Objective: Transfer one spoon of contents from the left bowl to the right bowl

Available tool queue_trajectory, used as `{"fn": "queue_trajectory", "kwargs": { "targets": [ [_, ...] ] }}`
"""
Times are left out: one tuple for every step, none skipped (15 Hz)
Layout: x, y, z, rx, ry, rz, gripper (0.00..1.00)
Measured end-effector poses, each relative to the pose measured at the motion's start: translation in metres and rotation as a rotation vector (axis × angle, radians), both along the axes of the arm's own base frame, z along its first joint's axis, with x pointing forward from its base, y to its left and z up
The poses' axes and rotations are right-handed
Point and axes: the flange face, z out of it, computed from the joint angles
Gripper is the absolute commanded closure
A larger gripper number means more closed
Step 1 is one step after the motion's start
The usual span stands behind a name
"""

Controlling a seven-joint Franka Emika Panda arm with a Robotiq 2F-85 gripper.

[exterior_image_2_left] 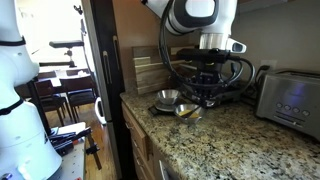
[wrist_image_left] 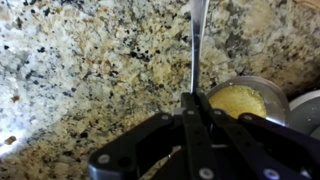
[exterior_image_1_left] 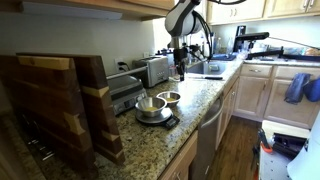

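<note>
My gripper (wrist_image_left: 193, 97) is shut on the handle of the spoon (wrist_image_left: 197, 40), a thin metal utensil that points away over the granite counter. Its far end runs out of the wrist view. A small steel bowl (wrist_image_left: 240, 100) with pale yellow contents (wrist_image_left: 238, 101) lies just right of the jaws. The rim of a second steel bowl (wrist_image_left: 308, 110) shows at the right edge. In both exterior views the gripper (exterior_image_1_left: 178, 70) (exterior_image_2_left: 205, 92) hangs beside the bowls. These are the larger bowl (exterior_image_1_left: 150, 106) (exterior_image_2_left: 165, 98) and the smaller bowl (exterior_image_1_left: 169, 97) (exterior_image_2_left: 187, 110).
Wooden cutting boards (exterior_image_1_left: 60, 100) (exterior_image_2_left: 150, 65) stand at the counter's end by the bowls. A toaster (exterior_image_1_left: 153, 70) (exterior_image_2_left: 290, 100) stands against the wall and a sink (exterior_image_1_left: 205, 68) lies farther along. The counter edge (exterior_image_1_left: 205, 105) drops to the cabinets.
</note>
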Motion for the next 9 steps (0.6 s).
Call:
{"fn": "queue_trajectory", "kwargs": {
  "targets": [
    [0.000,0.011,0.000,-0.012,0.032,0.033,0.95],
    [0.001,0.020,-0.002,-0.027,0.063,0.065,0.95],
    [0.001,0.030,-0.004,-0.044,0.095,0.097,0.95],
    [0.001,0.039,-0.007,-0.062,0.123,0.126,0.96],
    [0.002,0.048,-0.011,-0.080,0.149,0.154,0.96],
    [0.003,0.056,-0.015,-0.098,0.168,0.180,0.96],
    [0.004,0.062,-0.019,-0.114,0.184,0.201,0.96],
    [0.006,0.068,-0.023,-0.126,0.195,0.217,0.94],
    [0.007,0.071,-0.027,-0.125,0.199,0.223,0.94]
  ]
}}
